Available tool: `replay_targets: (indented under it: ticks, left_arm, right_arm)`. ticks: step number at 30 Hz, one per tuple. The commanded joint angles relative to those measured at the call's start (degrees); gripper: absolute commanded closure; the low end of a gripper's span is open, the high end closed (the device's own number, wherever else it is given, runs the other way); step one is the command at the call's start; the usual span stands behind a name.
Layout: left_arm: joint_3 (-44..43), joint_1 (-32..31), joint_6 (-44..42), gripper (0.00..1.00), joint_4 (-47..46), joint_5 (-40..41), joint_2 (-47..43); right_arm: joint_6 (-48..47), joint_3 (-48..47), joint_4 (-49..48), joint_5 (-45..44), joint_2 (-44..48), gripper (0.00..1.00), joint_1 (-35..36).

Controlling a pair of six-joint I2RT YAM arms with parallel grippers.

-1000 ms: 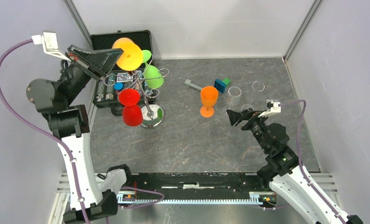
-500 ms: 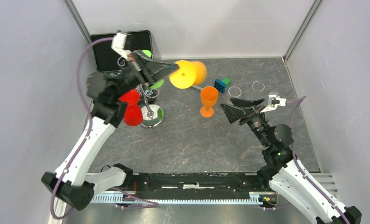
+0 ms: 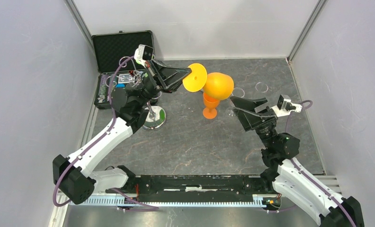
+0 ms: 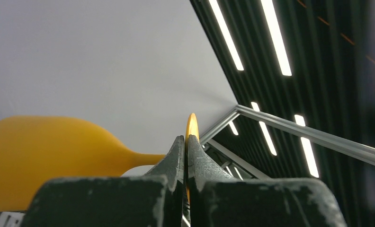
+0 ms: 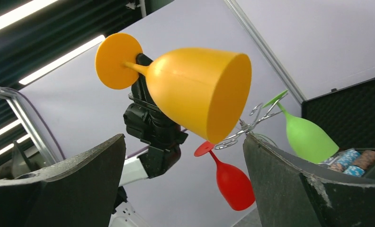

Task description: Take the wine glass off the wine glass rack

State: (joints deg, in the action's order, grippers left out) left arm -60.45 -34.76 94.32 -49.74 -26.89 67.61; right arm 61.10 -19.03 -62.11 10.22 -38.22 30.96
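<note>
My left gripper (image 3: 188,75) is shut on the foot disc of a yellow wine glass (image 3: 217,85) and holds it sideways in the air over the table's middle, off the rack. The left wrist view shows the disc edge (image 4: 191,126) pinched between the closed fingers. My right gripper (image 3: 234,105) is open and empty, just right of the glass's mouth. In the right wrist view the yellow glass (image 5: 195,90) is above the open fingers. The silver wine glass rack (image 3: 155,118) stands behind my left arm; a red glass (image 5: 233,182) and a green glass (image 5: 306,137) hang from its hooks (image 5: 252,123).
An orange glass (image 3: 210,108) stands upright on the table under the yellow glass. An open black foam-lined case (image 3: 121,45) sits at the back left, with small items in its lower half (image 3: 105,92). Clear glasses stand at the back right.
My left arm has swung the yellow glass from the rack rightward to the table's middle. My right gripper has risen and turned toward the glass.
</note>
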Motion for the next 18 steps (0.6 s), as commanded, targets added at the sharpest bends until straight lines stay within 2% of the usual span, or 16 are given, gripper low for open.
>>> replay_targets:
  ticks: [1,8,18]
  left_arm:
    - [0.0,-2.2,7.7,0.98,-10.2,3.5,1.4]
    - [0.6,-5.8,8.5,0.98,-12.4,4.2,2.7]
    - [-1.7,-6.9,11.2,0.98,-16.7,3.2,4.9]
  right_arm:
    - [3.4,-0.3,-7.9,0.4,-2.0,0.02,-0.1]
    - [2.6,-0.9,-17.9,2.3,-3.7,0.21,-0.1]
    - [2.8,-1.8,-26.3,3.3,-4.7,0.33,-0.1]
